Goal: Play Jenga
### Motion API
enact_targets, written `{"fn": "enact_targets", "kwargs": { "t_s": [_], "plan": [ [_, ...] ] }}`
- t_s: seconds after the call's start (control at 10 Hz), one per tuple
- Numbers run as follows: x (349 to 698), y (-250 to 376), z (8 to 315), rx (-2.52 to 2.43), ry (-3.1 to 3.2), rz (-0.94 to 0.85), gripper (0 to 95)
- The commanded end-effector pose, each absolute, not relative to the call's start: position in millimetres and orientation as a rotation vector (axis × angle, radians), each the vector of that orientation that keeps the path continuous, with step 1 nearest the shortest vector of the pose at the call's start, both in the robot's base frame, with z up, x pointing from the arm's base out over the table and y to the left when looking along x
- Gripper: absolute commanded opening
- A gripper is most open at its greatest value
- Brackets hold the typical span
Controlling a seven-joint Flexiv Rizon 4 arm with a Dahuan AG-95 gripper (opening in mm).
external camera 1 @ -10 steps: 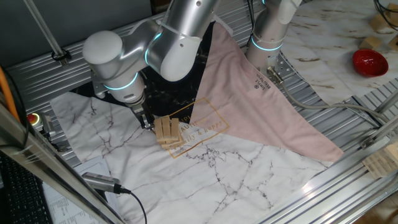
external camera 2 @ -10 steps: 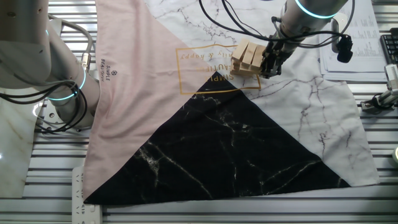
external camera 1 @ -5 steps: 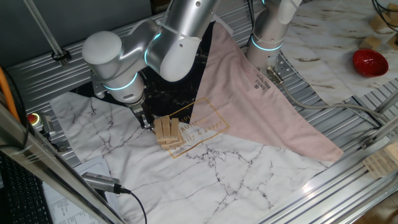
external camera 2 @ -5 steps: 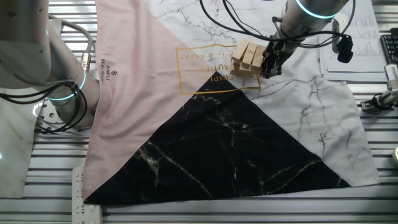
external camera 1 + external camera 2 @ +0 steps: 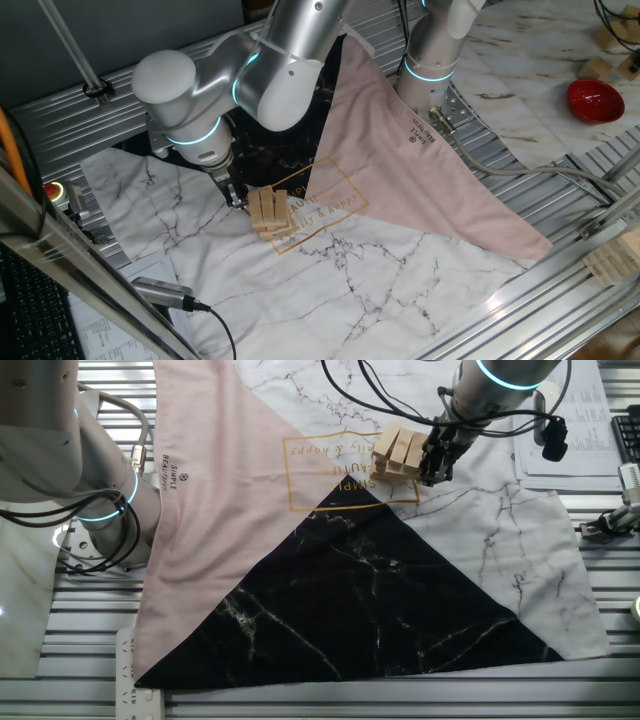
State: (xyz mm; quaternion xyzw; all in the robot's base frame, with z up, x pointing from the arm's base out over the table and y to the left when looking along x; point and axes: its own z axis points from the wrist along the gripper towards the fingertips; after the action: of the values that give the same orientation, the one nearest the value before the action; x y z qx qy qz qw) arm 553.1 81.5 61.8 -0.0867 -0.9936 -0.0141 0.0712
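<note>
Blocks of pale wood form the Jenga stack [image 5: 269,212], a low pile sitting left of centre in one fixed view and near the top, right of centre, in the other [image 5: 399,455]. It rests on a cloth [image 5: 330,270] printed in three patches: white marble, black marble and plain pink, with a gold outlined square and lettering under the pile. The gripper [image 5: 236,196] hangs down just beside the stack, at its left edge in one view and its right edge in the other [image 5: 434,468]; its dark fingers reach down to the level of the blocks and seem to touch the side of the pile, though whether they are spread or pinched on a block cannot be told. A silver arm [image 5: 260,75] with glowing cyan rings carries the gripper from above. The cloth lies over a bench [image 5: 545,215] of ridged metal slats. A red bowl [image 5: 595,100] sits at the upper right, well apart from the stack.
</note>
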Motion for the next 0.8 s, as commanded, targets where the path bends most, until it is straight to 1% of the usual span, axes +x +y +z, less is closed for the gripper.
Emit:
{"fn": "enact_targets", "kwargs": {
  "t_s": [0.1,0.8],
  "plan": [
    [552.9,81.6,62.2,-0.256,-2.988,-0.043,0.0],
    [551.4,82.4,62.7,-0.267,-2.983,-0.04,0.0]
  ]
}}
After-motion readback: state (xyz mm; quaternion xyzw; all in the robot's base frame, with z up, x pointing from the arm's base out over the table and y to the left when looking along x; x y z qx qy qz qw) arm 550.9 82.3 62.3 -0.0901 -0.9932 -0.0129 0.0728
